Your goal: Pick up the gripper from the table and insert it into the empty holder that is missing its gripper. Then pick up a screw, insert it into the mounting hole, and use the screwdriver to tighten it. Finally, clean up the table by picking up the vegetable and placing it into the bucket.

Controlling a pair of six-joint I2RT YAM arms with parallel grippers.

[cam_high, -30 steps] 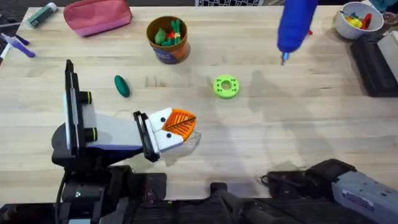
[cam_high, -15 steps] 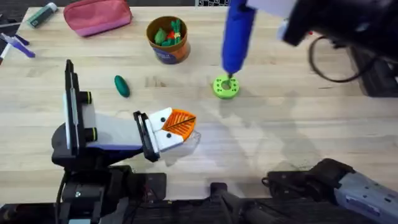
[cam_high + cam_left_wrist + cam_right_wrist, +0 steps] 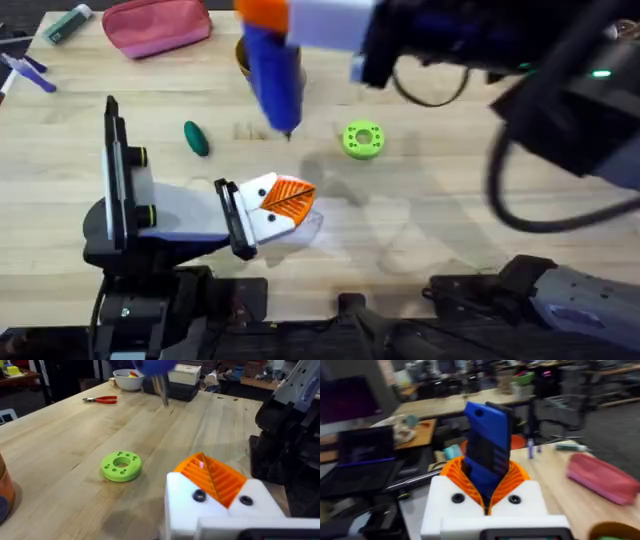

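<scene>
Right gripper (image 3: 487, 502): my orange pads are clamped on the blue screwdriver (image 3: 272, 70), which hangs tip-down at upper centre of the overhead frame.
Tip: it points at bare wood between the green oval vegetable (image 3: 196, 138) and the green ring (image 3: 363, 139), above and apart from the holder.
Left gripper (image 3: 220, 487): resting at lower centre of the overhead frame; its two ribbed tips sit together with nothing between them.
Holder (image 3: 262, 214): white base, lower centre; two dark round holes (image 3: 199, 495) face my left wrist camera.
Step in hand: bringing the driver to the hole, I judge.
Doing it well: keep the shaft in line with the hole, lower slowly, seat the tip before spinning.
Bucket (image 3: 246, 60): upper centre, mostly hidden behind the driver.
</scene>
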